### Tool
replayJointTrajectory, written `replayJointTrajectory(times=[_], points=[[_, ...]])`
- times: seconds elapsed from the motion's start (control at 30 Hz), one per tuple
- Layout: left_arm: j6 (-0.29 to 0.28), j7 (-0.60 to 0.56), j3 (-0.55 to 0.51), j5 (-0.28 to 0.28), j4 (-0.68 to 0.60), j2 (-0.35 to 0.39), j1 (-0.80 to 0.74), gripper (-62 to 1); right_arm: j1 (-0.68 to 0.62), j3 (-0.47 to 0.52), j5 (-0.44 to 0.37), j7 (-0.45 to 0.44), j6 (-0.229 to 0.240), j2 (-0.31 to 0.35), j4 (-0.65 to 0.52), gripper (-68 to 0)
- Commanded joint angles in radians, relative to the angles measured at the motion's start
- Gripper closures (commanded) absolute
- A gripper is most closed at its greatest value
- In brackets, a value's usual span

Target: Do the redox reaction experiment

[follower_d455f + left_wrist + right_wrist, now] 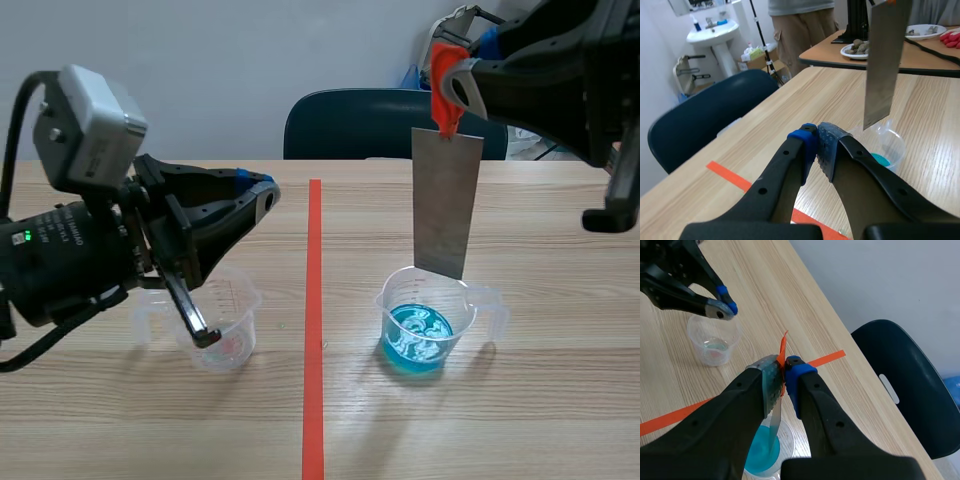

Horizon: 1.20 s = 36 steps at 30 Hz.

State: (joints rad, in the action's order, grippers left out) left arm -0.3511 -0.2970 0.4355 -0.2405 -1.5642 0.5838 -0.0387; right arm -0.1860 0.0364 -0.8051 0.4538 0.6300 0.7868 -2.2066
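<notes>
A grey metal sheet (446,205) hangs upright from an orange tab (441,70) at its top. My right gripper (456,88) is shut on that tab (783,352), high over the table's right half. The sheet's lower edge is level with the rim of a clear beaker of blue liquid (424,330), above the liquid. My left gripper (262,193) is shut on nothing, raised above a second clear beaker (217,328) that holds a little pale liquid. In the left wrist view the sheet (885,60) and the blue beaker (888,148) lie ahead of the closed fingertips (827,142).
An orange tape line (313,330) runs down the table between the two beakers. A dark blue chair (372,125) stands behind the far edge. Beyond, another table (920,55) carries plates, and a person (802,25) stands near a sink.
</notes>
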Motion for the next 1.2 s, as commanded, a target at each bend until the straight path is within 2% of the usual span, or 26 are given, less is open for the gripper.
replayJointTrajectory(times=[0.0,0.47,0.73,1.17], points=[[-0.002,-0.014,0.009,-0.011,0.012,-0.020,0.018,-2.5,0.014,0.010,-0.011,-0.009,0.000,0.000,-0.006,-0.6],[0.002,0.037,0.090,-0.010,0.164,-0.154,0.123,-2.5,0.014,0.010,-0.011,-0.008,0.000,0.000,-0.006,-0.6],[0.002,0.067,0.126,-0.003,0.172,-0.194,0.150,-2.5,0.014,0.010,-0.011,-0.008,0.000,0.000,-0.006,-0.6],[0.038,0.115,0.192,0.001,0.176,-0.255,0.158,-2.5,0.014,0.010,-0.011,-0.008,0.000,0.000,-0.006,-0.6]])
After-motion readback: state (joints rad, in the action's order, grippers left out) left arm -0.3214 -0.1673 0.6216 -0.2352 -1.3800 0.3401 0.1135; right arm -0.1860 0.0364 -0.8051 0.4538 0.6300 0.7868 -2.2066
